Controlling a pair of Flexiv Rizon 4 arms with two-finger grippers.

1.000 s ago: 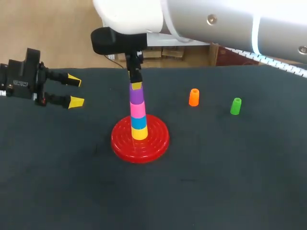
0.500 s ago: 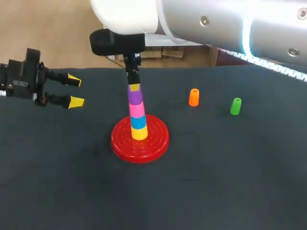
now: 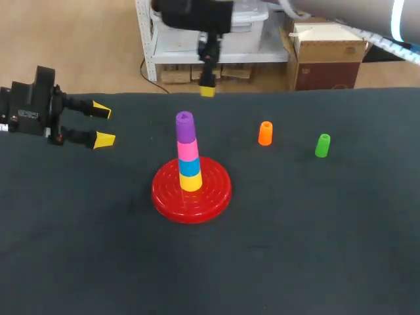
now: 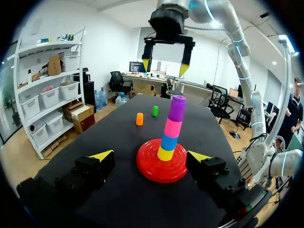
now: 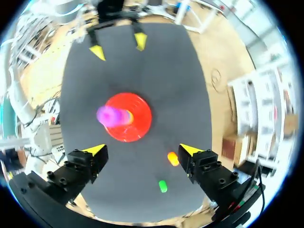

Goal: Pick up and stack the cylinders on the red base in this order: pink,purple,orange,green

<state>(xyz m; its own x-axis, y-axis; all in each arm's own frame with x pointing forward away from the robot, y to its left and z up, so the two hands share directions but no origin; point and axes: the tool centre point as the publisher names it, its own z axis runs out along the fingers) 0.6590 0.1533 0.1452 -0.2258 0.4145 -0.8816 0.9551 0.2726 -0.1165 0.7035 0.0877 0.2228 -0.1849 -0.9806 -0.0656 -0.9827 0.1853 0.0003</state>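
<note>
The right gripper (image 5: 142,151) hangs high over the tower, fingers wide, holding nothing. The left gripper (image 3: 103,125) sits by the table's left side, also wide and empty.

On the red base (image 3: 170,197), the pink cylinder (image 3: 188,150) has the purple cylinder (image 3: 186,126) on top. The orange cylinder (image 3: 265,133) comes next. It stands upright, well apart from the tower.

It looks small, light, hard and smooth, so it may slip. Pinch it around the middle.

The green cylinder (image 3: 322,146) is near it, but there is room for fingers. The table's (image 3: 295,249) far edge is close behind. The tower is tall and thin, so a bump could tip it.

Stack (image 3: 188,152) on base (image 3: 165,195); inner cylinder (image 3: 265,133) right of it; outer cylinder (image 3: 322,146) further right.
</note>
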